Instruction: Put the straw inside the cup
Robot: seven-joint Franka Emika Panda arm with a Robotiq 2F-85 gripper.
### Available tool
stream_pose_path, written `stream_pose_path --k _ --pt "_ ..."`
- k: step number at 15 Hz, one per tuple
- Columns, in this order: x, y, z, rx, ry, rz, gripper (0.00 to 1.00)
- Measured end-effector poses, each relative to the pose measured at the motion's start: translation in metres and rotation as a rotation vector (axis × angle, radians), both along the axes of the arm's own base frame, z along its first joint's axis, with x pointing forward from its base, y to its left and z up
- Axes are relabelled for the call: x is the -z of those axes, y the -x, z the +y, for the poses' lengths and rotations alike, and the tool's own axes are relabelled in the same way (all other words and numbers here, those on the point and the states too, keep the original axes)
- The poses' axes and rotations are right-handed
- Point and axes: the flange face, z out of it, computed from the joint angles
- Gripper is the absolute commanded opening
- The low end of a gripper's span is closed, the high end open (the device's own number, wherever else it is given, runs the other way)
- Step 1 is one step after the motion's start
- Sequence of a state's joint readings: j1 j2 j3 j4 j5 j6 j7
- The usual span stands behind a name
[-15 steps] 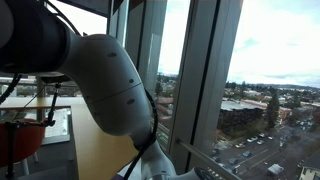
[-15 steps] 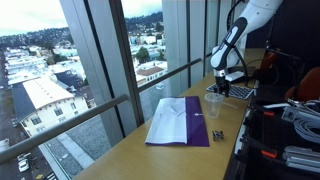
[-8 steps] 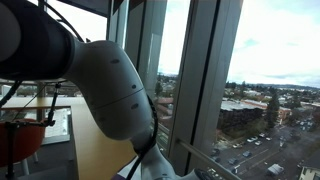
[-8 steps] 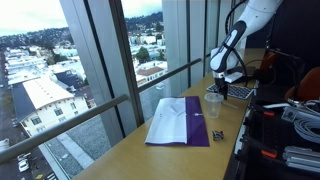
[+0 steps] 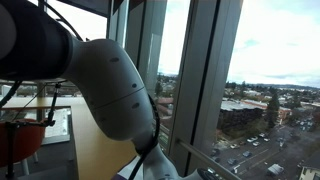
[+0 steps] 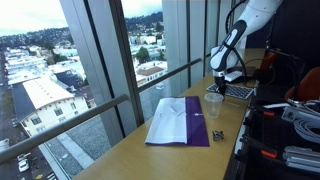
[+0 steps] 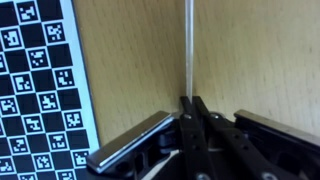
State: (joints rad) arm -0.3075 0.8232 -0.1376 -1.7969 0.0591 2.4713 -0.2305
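In the wrist view a thin, pale straw [image 7: 188, 50] lies on the wooden table and runs straight up from my gripper [image 7: 193, 105]. The two dark fingers are pressed together on the straw's near end. In an exterior view the gripper [image 6: 222, 86] is low over the table, just behind a clear plastic cup [image 6: 213, 103] that stands upright. The straw is only a faint pale line there. The cup is out of the wrist view.
A black-and-white checkerboard sheet [image 7: 35, 80] lies left of the straw. A white and purple folder [image 6: 180, 122] is spread on the table, with a small dark object [image 6: 216, 134] beside it. Tall windows [image 6: 110, 60] line the table's edge. The arm's body [image 5: 100, 90] fills an exterior view.
The arm's white body has shifted slightly in an exterior view. The cup and the folder have not moved.
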Motion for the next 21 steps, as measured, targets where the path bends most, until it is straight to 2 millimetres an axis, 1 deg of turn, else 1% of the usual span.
stream_pose_path --k 3,6,9,11,13,14,16,18,21 --pt "-0.007 -0.001 -0.013 0.005 0.009 -0.02 0.0" --pt "-0.02 -0.003 -0.022 0.012 0.016 -0.042 0.0" --pt "-0.038 -0.004 -0.021 0.01 0.018 -0.063 0.0" --pt "-0.054 -0.002 -0.012 0.004 0.005 -0.063 0.0" --pt "-0.077 0.003 0.003 -0.007 -0.031 -0.031 0.0" --pt "-0.091 0.005 0.012 -0.018 -0.059 0.001 0.0" --pt "-0.127 0.011 0.03 -0.045 -0.127 0.074 0.0" --pt "-0.162 0.021 0.045 -0.065 -0.199 0.157 0.0" --pt "-0.203 0.04 0.058 -0.087 -0.323 0.276 0.0"
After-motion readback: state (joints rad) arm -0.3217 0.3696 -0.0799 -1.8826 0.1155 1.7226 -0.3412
